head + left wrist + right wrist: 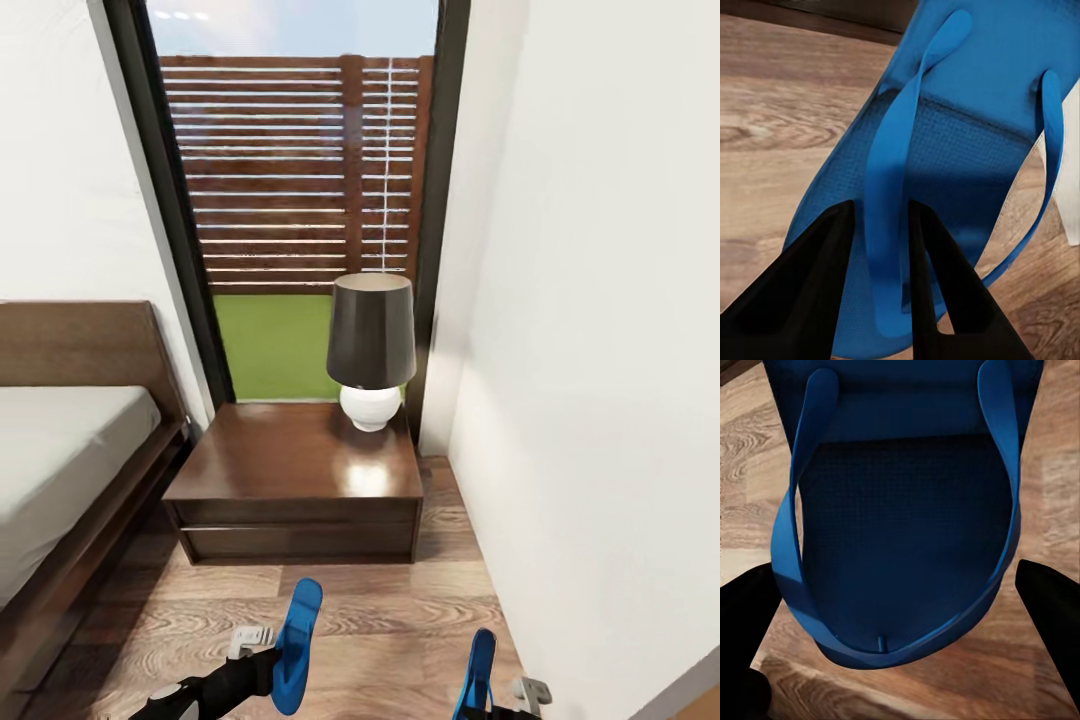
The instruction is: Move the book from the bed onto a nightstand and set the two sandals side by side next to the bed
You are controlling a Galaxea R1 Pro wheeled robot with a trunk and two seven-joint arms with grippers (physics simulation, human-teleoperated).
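Two bright blue sandals hang above the wood floor at the bottom of the head view. My left gripper (272, 662) is shut on the left sandal (298, 640). In the left wrist view its fingers (810, 285) pinch one thong strap (889, 247). My right gripper (490, 712) is shut on the right sandal (478, 672). The right wrist view has its dark fingers (1046, 600) at either edge of the sole (907, 525). The bed (60, 450) lies at the left, and beside it stands a nightstand (300, 470). The book is out of view.
A lamp (371, 350) with a dark shade and white base stands on the nightstand's back right corner. Behind it is a tall dark-framed window (300, 180) with fence and grass. A white wall (600, 400) closes the right side. Bare plank floor (380, 610) lies before the nightstand.
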